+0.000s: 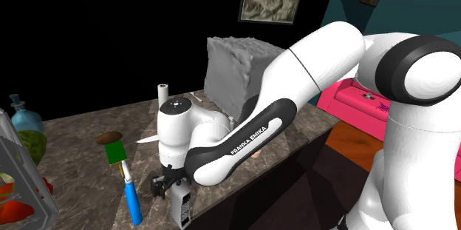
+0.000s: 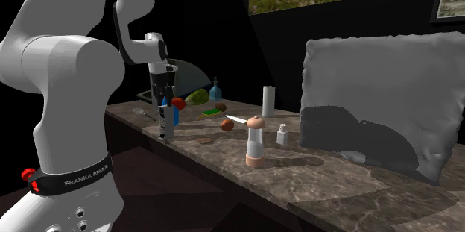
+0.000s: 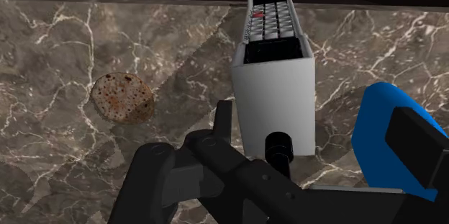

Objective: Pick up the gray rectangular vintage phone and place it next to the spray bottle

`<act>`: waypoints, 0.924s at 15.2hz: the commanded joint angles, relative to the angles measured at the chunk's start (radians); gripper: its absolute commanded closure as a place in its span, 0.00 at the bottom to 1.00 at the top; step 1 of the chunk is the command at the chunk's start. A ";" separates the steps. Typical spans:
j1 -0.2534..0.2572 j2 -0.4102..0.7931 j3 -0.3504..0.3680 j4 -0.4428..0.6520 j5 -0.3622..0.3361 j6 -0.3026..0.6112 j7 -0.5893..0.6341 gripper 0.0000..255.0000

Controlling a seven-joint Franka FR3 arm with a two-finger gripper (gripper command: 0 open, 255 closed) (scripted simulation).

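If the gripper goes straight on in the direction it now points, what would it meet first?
Probably the grey phone, which stands upright right under the open gripper, between its fingers. The phone's top end would come first. The gap that remains is hard to judge.

Phone [image 3: 273, 93]: light grey casing, black keypad grid, one red key. Countertop [image 3: 65, 50]: dark brown marble pattern with pale veining. Flat round item [image 3: 122, 97]: tan, speckled brown; handle [image 1: 133, 203]: blue.
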 commanded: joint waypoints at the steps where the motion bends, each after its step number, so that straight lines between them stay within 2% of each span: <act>1: 0.000 0.000 0.000 0.000 0.000 0.000 0.000 0.00; 2: 0.000 0.000 0.000 0.000 0.000 0.000 0.000 0.00; 6: -0.014 -0.093 0.027 0.017 0.060 -0.102 -0.040 0.00; 14: -0.014 -0.093 0.027 0.017 0.060 -0.102 -0.040 0.00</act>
